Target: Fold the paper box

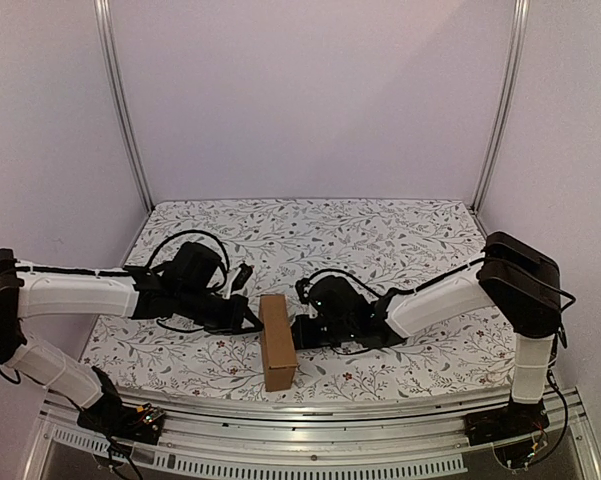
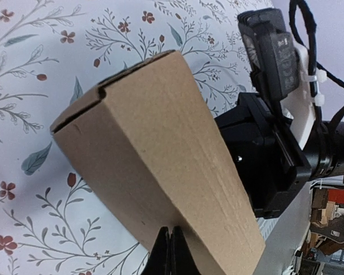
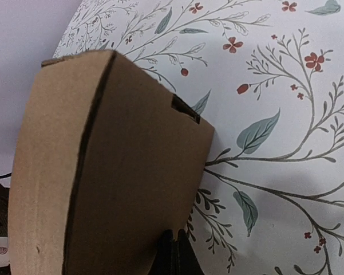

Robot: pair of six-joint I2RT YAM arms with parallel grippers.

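Observation:
The paper box (image 1: pixel 277 342) is plain brown cardboard, folded into a closed box and standing on a narrow side on the floral table, between the two grippers. My left gripper (image 1: pixel 252 322) is shut, its tips pressed against the box's left face (image 2: pixel 160 160); the fingertips (image 2: pixel 170 252) touch together. My right gripper (image 1: pixel 298 333) is shut, its tips against the box's right face (image 3: pixel 114 172); its fingertips (image 3: pixel 174 255) are closed together. A small slot shows on the box's top edge in the right wrist view (image 3: pixel 186 110).
The floral tablecloth (image 1: pixel 380 230) covers the table. The metal front rail (image 1: pixel 310 415) runs just in front of the box's near end. Purple walls and two upright metal posts (image 1: pixel 125 110) enclose the back and sides.

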